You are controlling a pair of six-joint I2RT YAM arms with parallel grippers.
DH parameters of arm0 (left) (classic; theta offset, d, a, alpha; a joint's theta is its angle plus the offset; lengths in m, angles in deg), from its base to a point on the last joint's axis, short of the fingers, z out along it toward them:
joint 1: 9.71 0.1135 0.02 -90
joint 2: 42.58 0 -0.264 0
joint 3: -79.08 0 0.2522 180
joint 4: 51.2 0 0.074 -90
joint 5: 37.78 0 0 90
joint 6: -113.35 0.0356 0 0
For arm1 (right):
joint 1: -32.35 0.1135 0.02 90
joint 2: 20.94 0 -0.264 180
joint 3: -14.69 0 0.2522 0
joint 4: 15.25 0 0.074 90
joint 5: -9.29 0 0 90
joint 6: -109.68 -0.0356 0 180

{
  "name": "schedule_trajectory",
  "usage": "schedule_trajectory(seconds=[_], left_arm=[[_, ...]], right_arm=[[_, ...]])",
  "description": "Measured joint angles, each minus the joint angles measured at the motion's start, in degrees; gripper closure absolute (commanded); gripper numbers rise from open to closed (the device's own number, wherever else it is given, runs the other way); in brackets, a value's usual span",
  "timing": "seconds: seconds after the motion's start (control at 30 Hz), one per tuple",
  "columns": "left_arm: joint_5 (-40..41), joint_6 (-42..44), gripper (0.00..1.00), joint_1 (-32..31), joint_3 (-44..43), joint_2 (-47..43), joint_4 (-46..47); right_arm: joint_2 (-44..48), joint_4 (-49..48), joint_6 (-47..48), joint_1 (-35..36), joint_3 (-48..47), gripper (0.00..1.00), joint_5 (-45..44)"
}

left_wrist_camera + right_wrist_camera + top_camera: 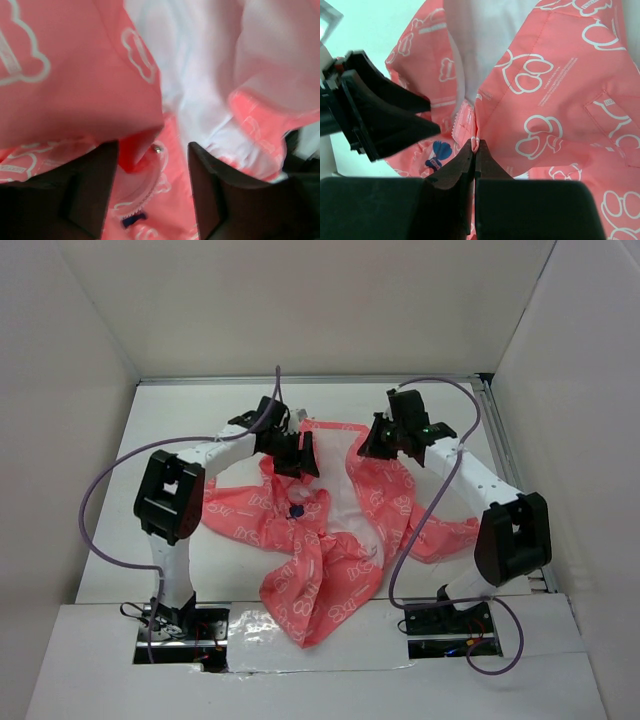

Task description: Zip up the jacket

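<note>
The coral-pink jacket (330, 560) with white outline print lies open and crumpled mid-table, its pale lining (345, 505) showing. My left gripper (298, 455) hovers over its upper left part. In the left wrist view its jaws (152, 145) stand apart, a fold of pink fabric (75, 85) hangs by the left finger (85, 190), and a small metal piece (157, 148) shows between them. My right gripper (378, 440) is at the upper right front edge. In the right wrist view it (475, 145) is shut on a pinch of the jacket's edge (545, 100), next to the dark blue chest mark (437, 152).
White walls enclose the white table (200, 410) on three sides. A metal rail (505, 455) runs along the right edge. Purple cables (95, 500) loop from both arms. The left gripper (380, 120) shows close by in the right wrist view.
</note>
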Motion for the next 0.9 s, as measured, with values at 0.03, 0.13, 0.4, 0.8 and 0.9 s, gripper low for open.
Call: schedule_trajectory(seconds=[0.03,0.13,0.4,0.8,0.9], left_arm=[[0.02,-0.02,0.21,-0.31,0.00,0.55,-1.20],[0.11,-0.04,0.19,-1.44,-0.61,0.59,-4.13],[5.09,1.38,0.03,-4.35,-7.08,-0.22,-11.93],[9.38,-0.28,0.33,-4.26,3.45,-2.67,-19.41],[7.78,-1.20,0.45,-4.22,5.46,-2.67,-18.14]], right_arm=[[-0.20,0.20,-0.02,0.00,0.00,1.00,-0.24],[-0.44,0.96,-0.13,-0.11,0.07,1.00,-0.50],[-0.35,1.77,-0.07,-0.90,3.30,0.99,-0.33],[0.46,1.73,-0.11,-0.57,6.16,0.99,1.40],[0.48,1.84,-0.09,0.37,6.69,0.97,1.07]])
